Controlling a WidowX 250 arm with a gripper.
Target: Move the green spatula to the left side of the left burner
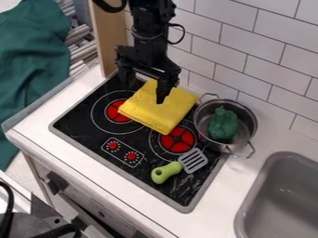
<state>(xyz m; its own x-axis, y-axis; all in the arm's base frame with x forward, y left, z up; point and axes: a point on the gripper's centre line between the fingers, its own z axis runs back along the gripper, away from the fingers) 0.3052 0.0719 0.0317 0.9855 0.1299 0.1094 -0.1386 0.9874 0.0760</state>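
White print marks the black stovetop (pixel 74 124): rings circle the red left burner (pixel 116 112) and the red right burner (pixel 178 140), and a rounded outline frames the control panel (pixel 122 152) left of the frame's centre. Small white marks ring the two red dials (pixel 113 146) on that panel, too small to read.

At the right of centre, a metal pot (pixel 249 122) with two looped handles stands over the stovetop's right edge. Inside it sits a dark green, lumpy thing (pixel 223 124), its top reaching up near the rim. In the lower right corner of the frame is a grey sink (pixel 279 200), set into the white counter (pixel 37 118).

The green spatula (pixel 166 172) lies flat on the stovetop, below the centre of the frame. Its pale green handle points to the lower left, with a hole near the end, and its grey slotted head points to the upper right, just below the right burner.

The black gripper (pixel 144 94) hangs in the upper middle of the frame, its two fingers spread apart. One finger is over the folded yellow cloth (pixel 158 111), which partly covers both burners.
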